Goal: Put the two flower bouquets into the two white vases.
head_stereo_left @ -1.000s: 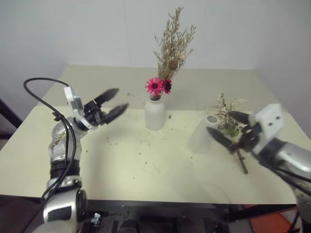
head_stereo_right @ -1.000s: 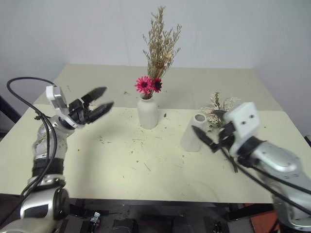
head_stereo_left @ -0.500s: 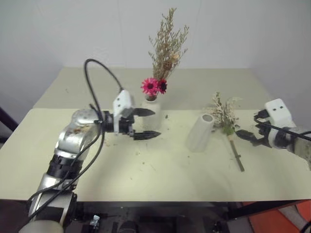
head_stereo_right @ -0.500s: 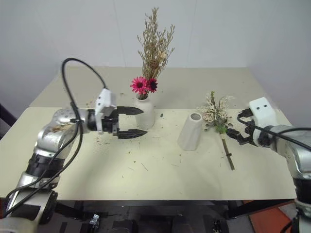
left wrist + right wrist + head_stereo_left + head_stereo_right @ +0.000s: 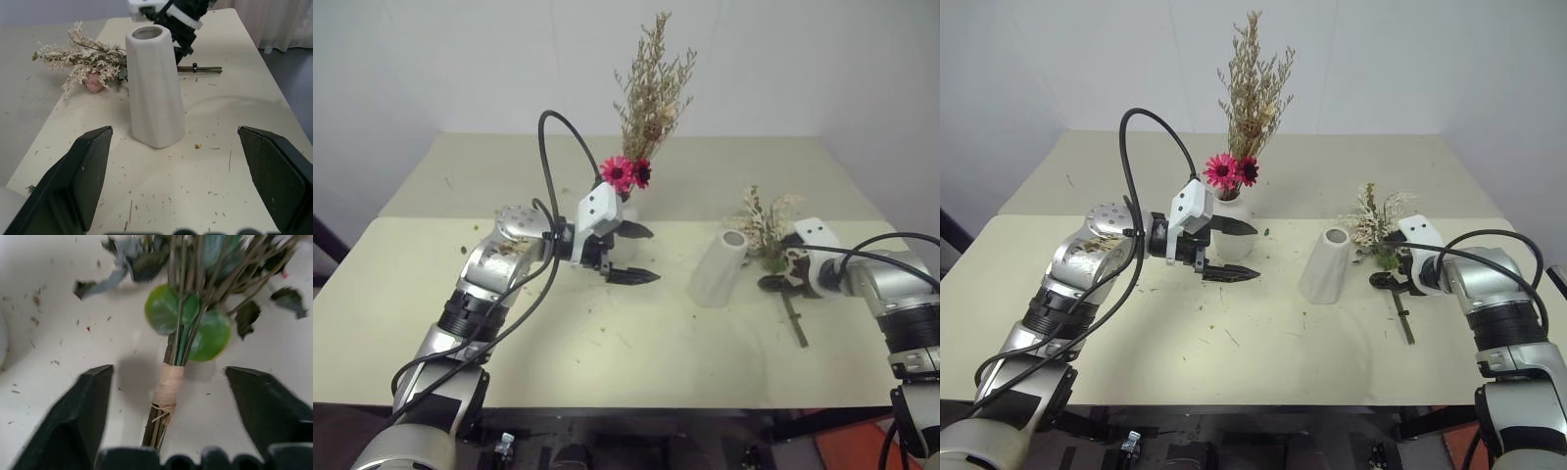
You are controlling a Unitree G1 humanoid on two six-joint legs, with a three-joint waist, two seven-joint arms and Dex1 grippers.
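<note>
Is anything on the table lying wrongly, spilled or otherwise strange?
The cream-white bouquet lies flat on the table beside the empty white vase, not in it. Dry plant crumbs are scattered over the tabletop.

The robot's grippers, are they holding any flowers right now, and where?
No, nothing is held. The right gripper is open around the wrapped stem of the white bouquet lying on the table. The left gripper hangs open.
</note>
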